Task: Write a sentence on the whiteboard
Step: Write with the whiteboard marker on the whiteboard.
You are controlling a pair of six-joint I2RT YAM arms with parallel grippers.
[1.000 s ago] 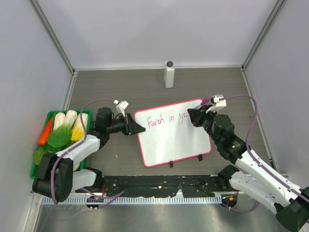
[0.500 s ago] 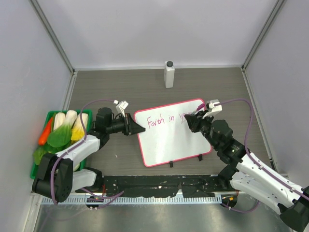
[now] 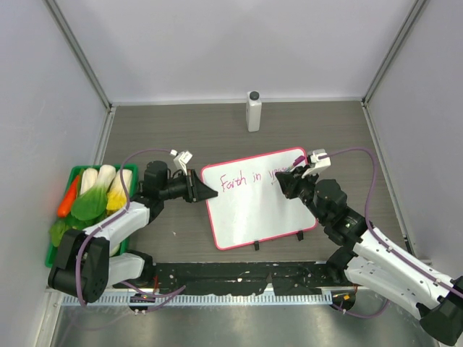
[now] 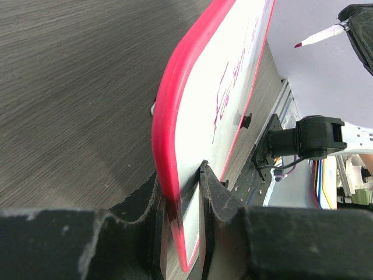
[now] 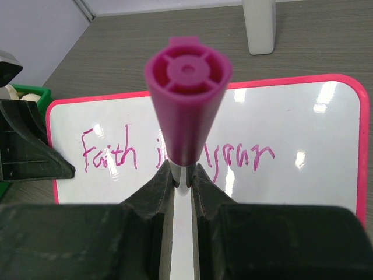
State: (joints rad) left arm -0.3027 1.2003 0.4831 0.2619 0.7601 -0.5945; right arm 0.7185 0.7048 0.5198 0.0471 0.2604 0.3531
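Whiteboard position: the whiteboard (image 3: 257,210) is propped at a tilt mid-bench (image 3: 181,137) between the two arms, with its black clip feet pointing toward the arm bases.
Left hand: the left hand (image 4: 185,195) is pinching the board's left pink-red frame edge, with the jaws drawn narrow on it.
Right hand: the right hand (image 5: 182,175) is clamping a magenta marker (image 5: 186,99) and hovering over the board's upper right area.
Marker tip: in the left wrist view it is appearing to hang just off the surface.
Sentence: the sentence (image 5: 175,154) is showing "Faith in your" on one line, so more writing is likely pending.
Risk, layout: the line is ending near the right frame, so another word on it is likely running off the board.
Risk, slip: pen pressure is acting far from the thin left pinch, so the board may be pivoting or sliding mid-stroke.
Risk, smear: a low wrist crossing to a second line may be dragging through "your".
Risk, marker: hard contact may be pushing the barrel back through the jaws.
Bystanders: a white bottle (image 3: 253,110) and a green vegetable tray (image 3: 52,253) are sitting well apart.
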